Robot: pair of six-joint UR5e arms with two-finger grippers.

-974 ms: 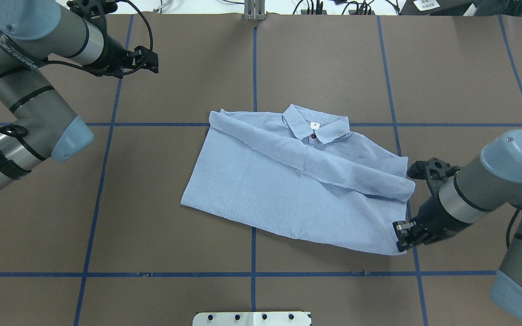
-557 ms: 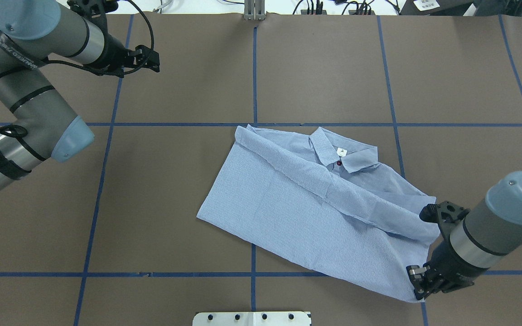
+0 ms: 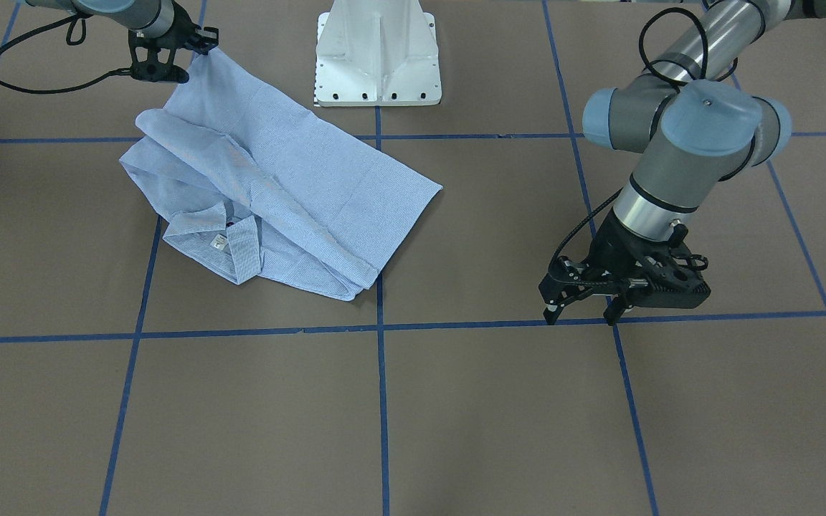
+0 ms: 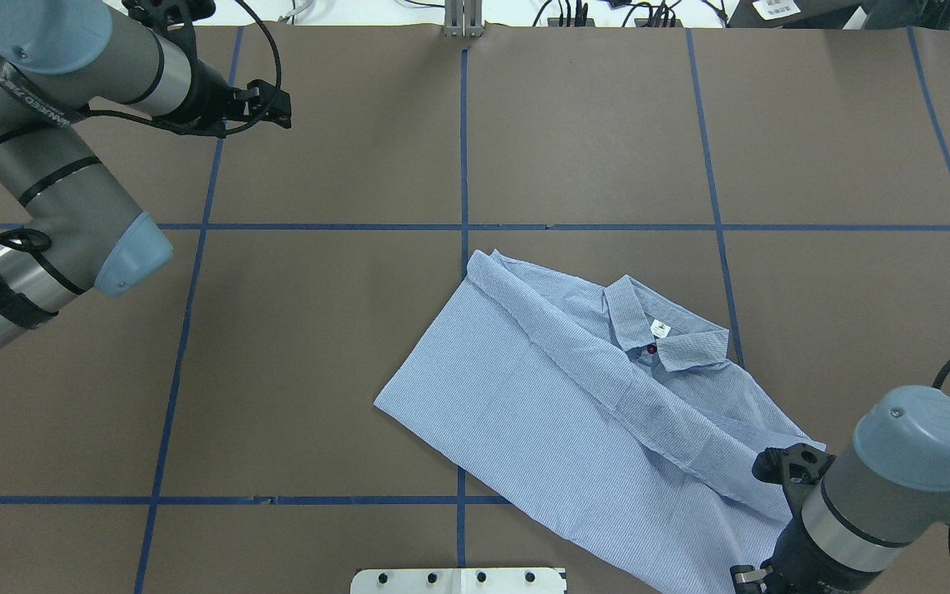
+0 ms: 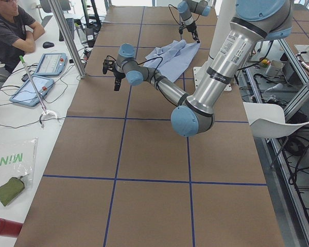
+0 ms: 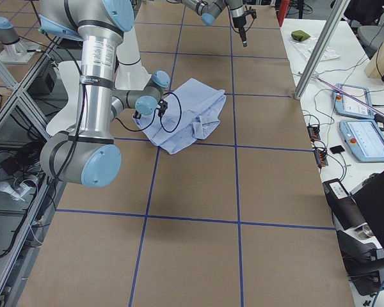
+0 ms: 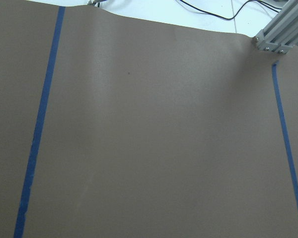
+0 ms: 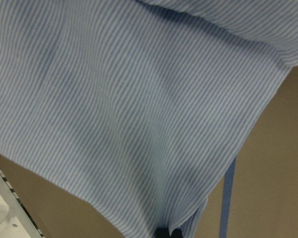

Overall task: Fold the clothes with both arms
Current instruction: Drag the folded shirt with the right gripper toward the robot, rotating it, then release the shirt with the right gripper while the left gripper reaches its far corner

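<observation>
Blue shirt [image 4: 574, 412] has one corner pinched between the right fingers [image 8: 162, 232].

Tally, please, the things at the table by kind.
Shirt: 1
Arms: 2, left arm and right arm
Base: 1
Total: 4

Cut off: light blue, finely white-striped button-up shirt [image 4: 574, 412], near corner past the overhead view's bottom edge; my right claw [image 4: 745, 575], largely past that same edge. Buried in cloth: its fingertips [image 8: 162, 233], only dark ends showing at the wrist view's bottom edge.
</observation>
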